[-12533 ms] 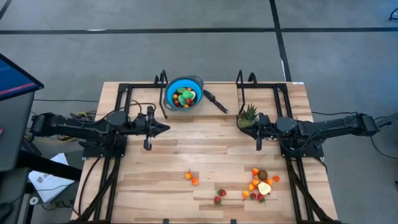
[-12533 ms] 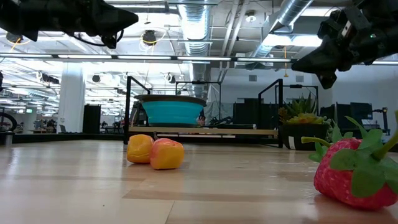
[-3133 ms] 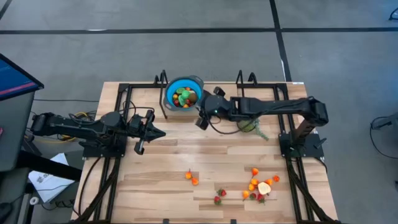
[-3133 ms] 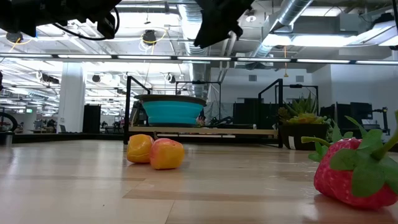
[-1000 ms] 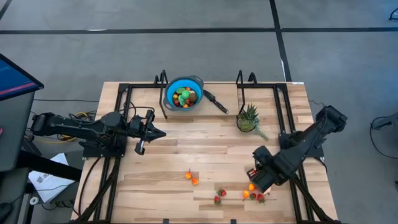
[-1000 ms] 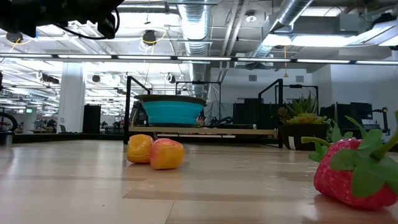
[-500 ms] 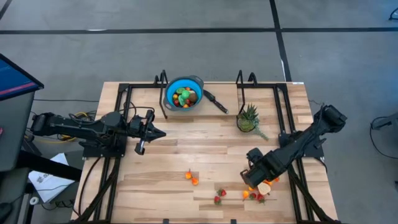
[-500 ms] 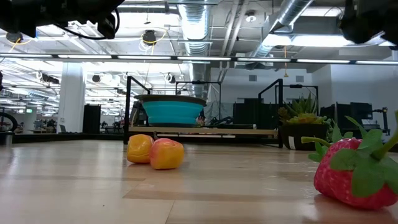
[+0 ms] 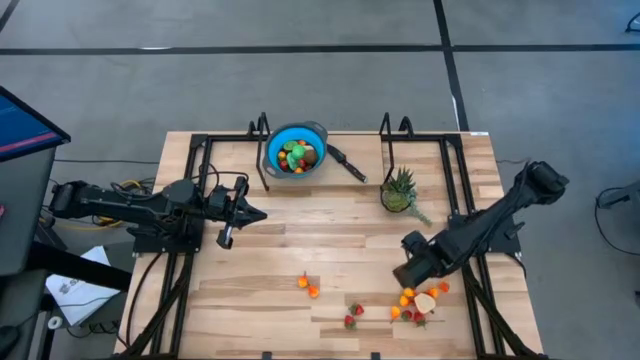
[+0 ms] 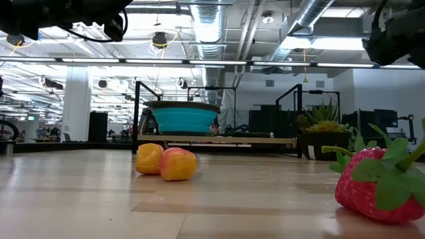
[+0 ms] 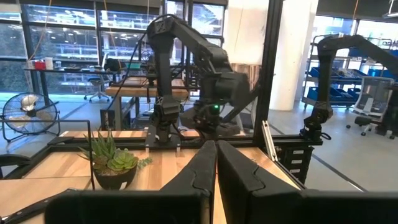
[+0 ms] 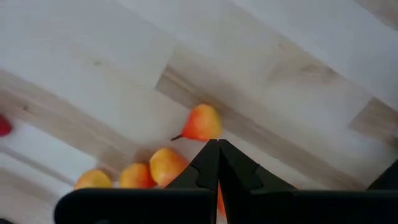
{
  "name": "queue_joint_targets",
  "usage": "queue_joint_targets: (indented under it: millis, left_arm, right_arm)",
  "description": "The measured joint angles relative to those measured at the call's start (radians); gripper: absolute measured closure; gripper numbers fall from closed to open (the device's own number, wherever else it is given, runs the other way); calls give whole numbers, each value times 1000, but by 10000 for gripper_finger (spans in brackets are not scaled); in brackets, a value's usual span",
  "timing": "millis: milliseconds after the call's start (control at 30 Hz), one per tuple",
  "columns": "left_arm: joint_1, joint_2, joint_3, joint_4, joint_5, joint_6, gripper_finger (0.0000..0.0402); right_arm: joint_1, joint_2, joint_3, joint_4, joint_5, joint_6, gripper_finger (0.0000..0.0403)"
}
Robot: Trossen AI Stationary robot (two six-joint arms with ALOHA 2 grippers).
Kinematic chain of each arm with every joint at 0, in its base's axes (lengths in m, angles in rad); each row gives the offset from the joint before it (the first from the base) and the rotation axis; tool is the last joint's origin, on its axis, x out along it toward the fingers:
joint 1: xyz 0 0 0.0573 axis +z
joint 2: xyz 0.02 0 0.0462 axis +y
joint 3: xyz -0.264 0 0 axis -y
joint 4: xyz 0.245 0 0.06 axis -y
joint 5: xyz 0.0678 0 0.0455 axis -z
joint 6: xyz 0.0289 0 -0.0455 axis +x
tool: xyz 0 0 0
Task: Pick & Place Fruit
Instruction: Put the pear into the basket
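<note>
Looking straight down, the high view shows the right gripper [image 9: 407,272] reaching low from the table's [image 9: 330,232] right edge, its tip just beside the fruit cluster [image 9: 418,303] and covering part of it, so the pieces there cannot be counted; away from that tip lie two orange pieces [image 9: 308,287] and a pair of strawberries [image 9: 353,315], and far beyond it the bowl [image 9: 296,149] holds more fruit, with the plant [image 9: 399,190] nearer. The left gripper [image 9: 258,211] waits stretched level over the table's left side. In the low view two orange pieces [image 10: 166,161] sit touching and one strawberry [image 10: 382,180] is cut off at the edge; only a dark bit of each arm shows up high. The left wrist view shows its fingers [image 11: 202,168] pressed together, pointing toward the right arm. The right wrist view shows its fingers [image 12: 205,165] pressed together, holding nothing, just above an orange-red piece [image 12: 200,124], three more orange pieces [image 12: 163,165] and a red bit cut off at the left edge.
</note>
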Motion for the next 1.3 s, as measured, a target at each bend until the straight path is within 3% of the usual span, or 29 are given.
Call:
queue_joint_targets:
  millis: [200, 367, 500, 733, 867, 1300]
  left_arm:
    - [0, 0, 0, 0, 0, 0, 393]
    - [0, 0, 0, 0, 0, 0, 393]
    - [0, 0, 0, 0, 0, 0, 393]
    - [0, 0, 0, 0, 0, 0, 393]
    - [0, 0, 0, 0, 0, 0, 393]
    - [0, 0, 0, 0, 0, 0, 393]
  right_arm:
    - [-18, -98, -70, 74, 0, 9, 403]
    - [-24, -92, -71, 70, 0, 42, 392]
    - [-24, -52, -71, 73, -3, 43, 342]
    - [-24, 26, -70, 72, -49, 45, 219]
    - [-24, 61, -70, 85, -52, 46, 181]
    - [-31, 169, -70, 164, -53, 42, 204]
